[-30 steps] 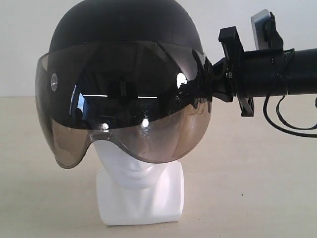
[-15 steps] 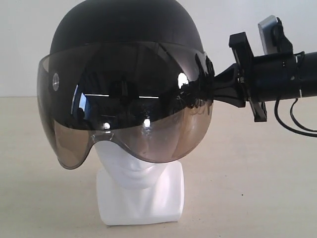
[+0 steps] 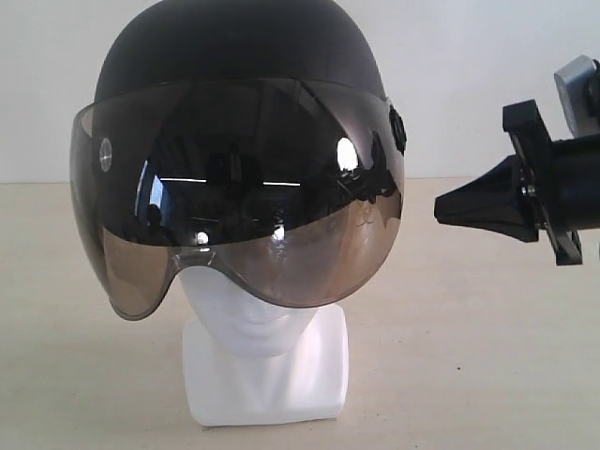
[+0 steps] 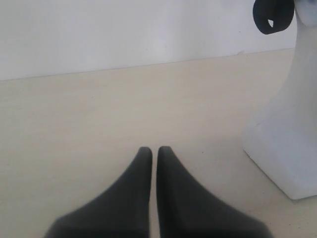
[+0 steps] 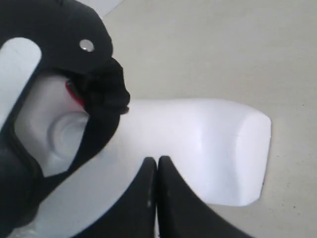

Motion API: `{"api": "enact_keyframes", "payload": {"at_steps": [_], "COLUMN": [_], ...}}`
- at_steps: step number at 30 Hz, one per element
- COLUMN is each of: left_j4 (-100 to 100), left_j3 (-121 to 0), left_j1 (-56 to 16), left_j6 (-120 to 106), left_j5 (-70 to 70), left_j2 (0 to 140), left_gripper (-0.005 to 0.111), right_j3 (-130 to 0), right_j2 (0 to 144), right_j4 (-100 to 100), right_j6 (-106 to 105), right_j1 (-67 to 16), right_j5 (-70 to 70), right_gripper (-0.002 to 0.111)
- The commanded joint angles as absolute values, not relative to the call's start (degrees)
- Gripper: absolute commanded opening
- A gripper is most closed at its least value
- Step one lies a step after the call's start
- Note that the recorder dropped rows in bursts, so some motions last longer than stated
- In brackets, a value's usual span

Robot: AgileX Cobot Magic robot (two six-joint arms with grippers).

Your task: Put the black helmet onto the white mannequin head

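Observation:
The black helmet [image 3: 234, 56] sits on the white mannequin head [image 3: 262, 347], its smoky visor [image 3: 234, 197] down over the face. My right gripper [image 3: 441, 208] hangs to the right of the helmet, apart from it, its fingers pressed together and empty. In the right wrist view the right gripper [image 5: 157, 159] points at the head's neck and base [image 5: 208, 148], with the helmet's edge and strap [image 5: 99, 94] beside the moulded ear. My left gripper [image 4: 154, 149] is shut and empty, low over the table beside the head's base [image 4: 287, 144]; a strap end [image 4: 271, 16] dangles above. The left gripper is out of the exterior view.
The beige tabletop [image 3: 469, 328] stretches around the head's base. A white wall [image 3: 469, 75] stands behind the table.
My right gripper has drawn back to the right, away from the helmet's side, and now hangs apart from it. The helmet has stayed on the head.

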State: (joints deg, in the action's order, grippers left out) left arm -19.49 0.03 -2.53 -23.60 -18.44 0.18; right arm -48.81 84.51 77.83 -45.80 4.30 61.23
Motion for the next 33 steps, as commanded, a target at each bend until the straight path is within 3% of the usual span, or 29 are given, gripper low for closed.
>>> {"api": "enact_keyframes", "payload": {"at_steps": [1,11,15,22,28,33], "left_j4": [-19.5,-21.2,-44.4,-73.0,-72.8,-72.3], "left_j3": [0.0,0.0,0.0,0.0,0.0,-0.8], "left_j1": [-2.3,-2.3,-2.3,-2.3,-2.3,-2.3], "left_j6": [-23.7,-23.7,-15.8,-8.0,-8.2,-7.6], "left_j5": [-18.1,-12.5,-2.7,4.8,10.0,6.2], "left_j2": [0.0,0.0,0.0,0.0,0.0,0.0], "left_gripper": [0.004,0.004,0.004,0.004,0.004,0.004], "right_j3": [-46.0,-44.7,-44.7,-44.7,-44.8,-49.7], "right_j2": [82.3,80.0,74.5,61.2,50.9,48.0], "right_j4": [75.1,73.9,67.2,47.4,33.6,30.0], "right_j6": [-47.3,-49.0,-48.3,-42.3,-41.2,-22.3], "right_j1": [5.0,5.0,5.0,0.2,-9.0,-10.4], "right_j5": [60.9,62.6,62.6,53.5,40.0,34.3], "right_gripper": [0.000,0.000,0.000,0.000,0.000,0.000]}}
